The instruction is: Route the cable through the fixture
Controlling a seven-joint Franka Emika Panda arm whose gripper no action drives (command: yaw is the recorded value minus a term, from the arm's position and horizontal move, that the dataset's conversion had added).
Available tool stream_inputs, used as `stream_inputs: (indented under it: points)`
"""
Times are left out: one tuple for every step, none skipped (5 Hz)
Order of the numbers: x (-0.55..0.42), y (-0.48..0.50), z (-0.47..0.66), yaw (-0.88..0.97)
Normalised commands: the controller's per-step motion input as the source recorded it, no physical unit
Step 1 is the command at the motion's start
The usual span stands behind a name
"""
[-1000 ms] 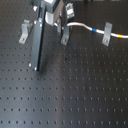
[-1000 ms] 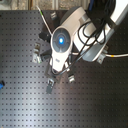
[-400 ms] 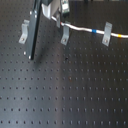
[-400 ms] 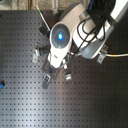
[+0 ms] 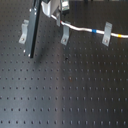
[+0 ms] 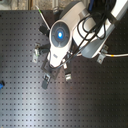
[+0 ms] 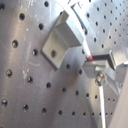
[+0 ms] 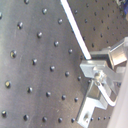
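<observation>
While the gripper [image 7: 102,60] pinches the white cable [image 5: 82,28] near its end, that cable trails across the perforated board [image 5: 70,90], through a metal clip [image 5: 106,34] toward the first exterior view's right.

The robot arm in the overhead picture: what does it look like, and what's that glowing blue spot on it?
In the second exterior view the arm is a chunky, rounded white shell with black cables looping alongside. The blue spot is a round light on a dark grey, disc-shaped cap on the arm. The pincer shows in the first wrist view as small grey metal parts with a screw.
</observation>
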Motion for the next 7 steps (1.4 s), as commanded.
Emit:
stream_inputs:
  points:
    - [-0.04,0.022,-0.11,0.0]
    - [-0.005,-0.003,-0.25,-0.13]
    - [0.073,0.128,-0.08,0.0]
    - [-0.064,-0.048,0.27,0.0]
    - [-0.213,-0.219,0.1,-0.1]
    - [-0.117,-0.175,0.0,-0.1]
    - [0.011,0.023,-0.02,0.0]
